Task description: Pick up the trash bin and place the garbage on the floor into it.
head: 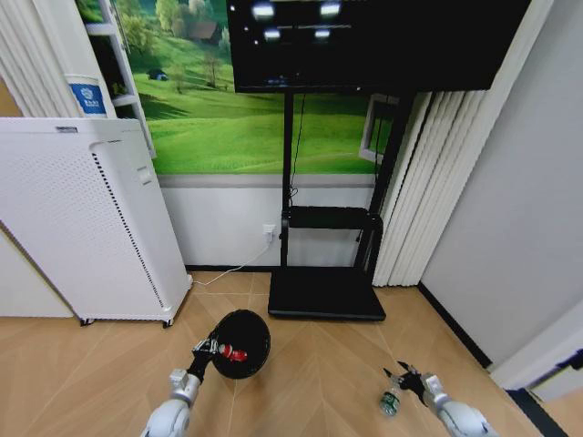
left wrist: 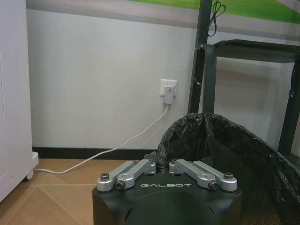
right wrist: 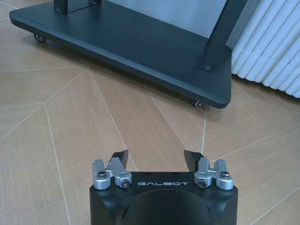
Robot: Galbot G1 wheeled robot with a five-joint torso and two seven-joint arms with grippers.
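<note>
1. The small black round mesh trash bin was lifted off the wooden herringbone floor in the head view, tilted so that its open mouth faced up toward the camera.
2. The left gripper held the bin at the near edge of its rim; in the left wrist view its fingers were drawn together, clenched on the crinkled black liner at the rim.
3. Inside the bin lay a red piece of garbage, with a bit of white beside it; what the white bit was could not be told.
4. The slim green-and-white bottle-like piece lay on the floor, well apart from the bin and on the robot's right.
5. The right gripper was low over the floor, just beside that bottle.
6. In the right wrist view the right gripper had its two black fingers spread wide, released, with bare floor planks between them.
7. Behind the bin stood the black wheeled monitor stand, its flat base resting on the floor, and a tall white perforated appliance stood on the left.
8. A white power cord ran along the floor from a wall socket toward the appliance.
</note>
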